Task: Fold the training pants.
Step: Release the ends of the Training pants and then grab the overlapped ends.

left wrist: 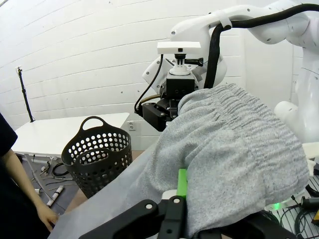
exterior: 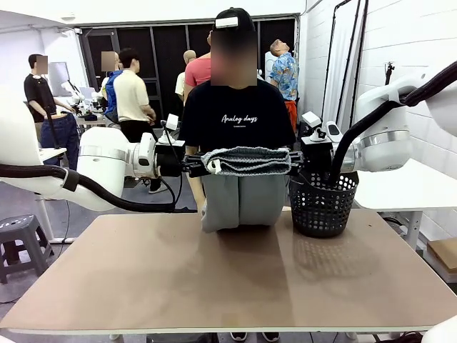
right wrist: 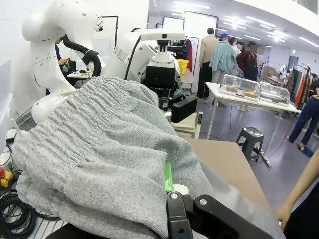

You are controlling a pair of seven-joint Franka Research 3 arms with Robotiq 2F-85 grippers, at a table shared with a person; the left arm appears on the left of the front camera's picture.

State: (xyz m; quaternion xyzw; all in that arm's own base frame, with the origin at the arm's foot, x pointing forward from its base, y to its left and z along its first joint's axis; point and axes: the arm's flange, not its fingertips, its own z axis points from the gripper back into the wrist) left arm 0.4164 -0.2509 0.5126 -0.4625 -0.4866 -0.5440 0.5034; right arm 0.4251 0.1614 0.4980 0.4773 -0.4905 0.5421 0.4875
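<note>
**Item 1: basket** [exterior: 323, 204]. Black plastic with perforated walls and loop handles. It stands upright on the worktop [exterior: 214, 286] at the far edge, right of the middle, just beside the hanging cloth and below the wrist of the right arm [exterior: 382, 139]. The left wrist view shows part of its inner wall [left wrist: 97, 154]. Whether it holds anything cannot be told.

**Item 2: training pants** [exterior: 243, 186]. Light grey jersey with a ribbed, gathered waistband [exterior: 246, 161].
- The waistband is held in the air, stretched level between the two arms over the middle of the far edge.
- The rest hangs down in front of the person [exterior: 235, 114], and its lower end reaches the worktop at that edge.
- Both wrist views show the gathered band bunched over the fingers.

**Item 3: left jaws**, on the left arm [exterior: 107, 161]. They pinch one end of the waistband, and a green pad [left wrist: 182, 181] is pressed against the cloth.

**Item 4: right jaws.** They pinch the other end, with a green pad [right wrist: 168, 177] against the cloth.

**Item 5: writing.** The person's black T-shirt [exterior: 214, 132] carries white script reading "Analog days" [exterior: 239, 118]. A smaller line beneath it is too small to read.

**Item 6: the person's hand** [left wrist: 47, 216]. It rests at the worktop's far edge, beside the cloth.
</note>
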